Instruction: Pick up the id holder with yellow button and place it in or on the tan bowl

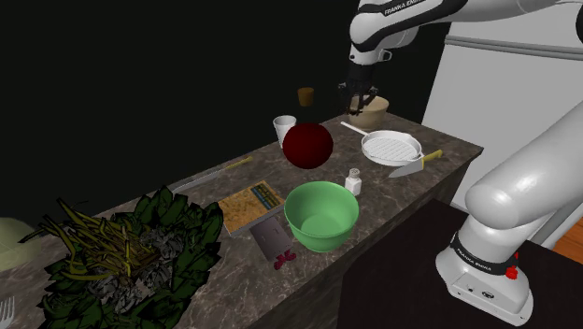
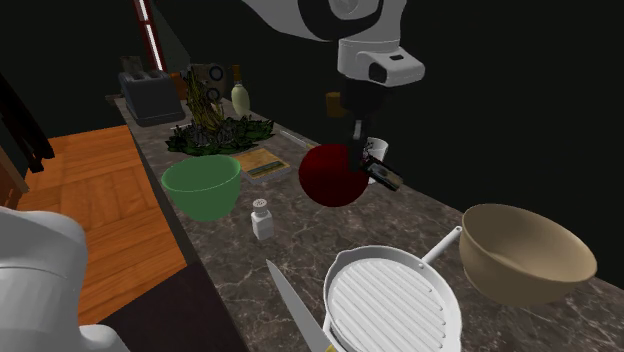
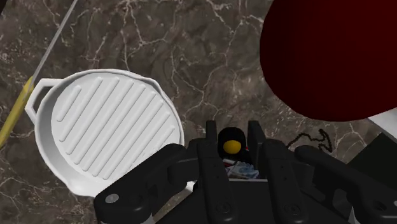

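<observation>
Arm: rises from the stand [image 1: 486, 271] at the shoulder view's lower right, bends up and to the left, and the hand points down over the dark marbled counter [image 2: 430, 215].
Gripper [image 2: 366, 155]: lifted clear of the counter, fingers clamped on the id holder.
Id holder [image 2: 384, 177]: black, with its yellow button [image 3: 231, 146] showing between the fingers. It hangs in the air just beside the dark red round thing, well apart from the tan bowl.

Counted across the second exterior view, left to right:
Green bowl [image 2: 202, 185]: one, upright.
Shaker [image 2: 262, 218]: one, white, near the green bowl.
Knife [image 2: 295, 300]: one, lying flat beside the grill pan.
Dark red round thing [image 2: 333, 175]: one.
White cup [image 1: 284, 127]: one, by the red round thing.
Grill pan [image 2: 390, 300]: one, white and ribbed.
Tan bowl [image 2: 525, 252]: one, upright, furthest right.
</observation>
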Robot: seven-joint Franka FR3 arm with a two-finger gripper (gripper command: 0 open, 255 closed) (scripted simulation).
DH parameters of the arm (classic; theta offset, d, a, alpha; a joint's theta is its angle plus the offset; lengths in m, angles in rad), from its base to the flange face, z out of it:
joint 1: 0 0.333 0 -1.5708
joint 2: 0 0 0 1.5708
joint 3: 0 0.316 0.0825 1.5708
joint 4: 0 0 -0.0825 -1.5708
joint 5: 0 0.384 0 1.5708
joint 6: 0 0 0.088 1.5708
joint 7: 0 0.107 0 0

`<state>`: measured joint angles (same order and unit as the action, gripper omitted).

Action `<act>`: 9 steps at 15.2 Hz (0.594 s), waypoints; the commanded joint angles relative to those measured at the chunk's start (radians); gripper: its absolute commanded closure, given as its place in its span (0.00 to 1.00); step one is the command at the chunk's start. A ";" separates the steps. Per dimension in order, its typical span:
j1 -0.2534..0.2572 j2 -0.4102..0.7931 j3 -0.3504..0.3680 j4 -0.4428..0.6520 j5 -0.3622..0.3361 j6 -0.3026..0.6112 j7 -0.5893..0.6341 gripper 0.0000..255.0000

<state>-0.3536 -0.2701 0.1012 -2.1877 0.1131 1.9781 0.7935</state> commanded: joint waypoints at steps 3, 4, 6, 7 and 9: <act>-0.038 0.082 -0.054 0.086 -0.015 -0.012 -0.084 1.00; -0.046 0.105 -0.066 0.111 -0.018 -0.016 -0.103 1.00; -0.063 0.152 -0.089 0.165 -0.020 -0.025 -0.141 1.00; -0.071 0.177 -0.100 0.193 -0.021 -0.031 -0.159 1.00; -0.088 0.228 -0.121 0.254 -0.021 -0.044 -0.196 1.00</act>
<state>-0.4333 -0.0756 -0.0087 -1.9708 0.0928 1.9400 0.6175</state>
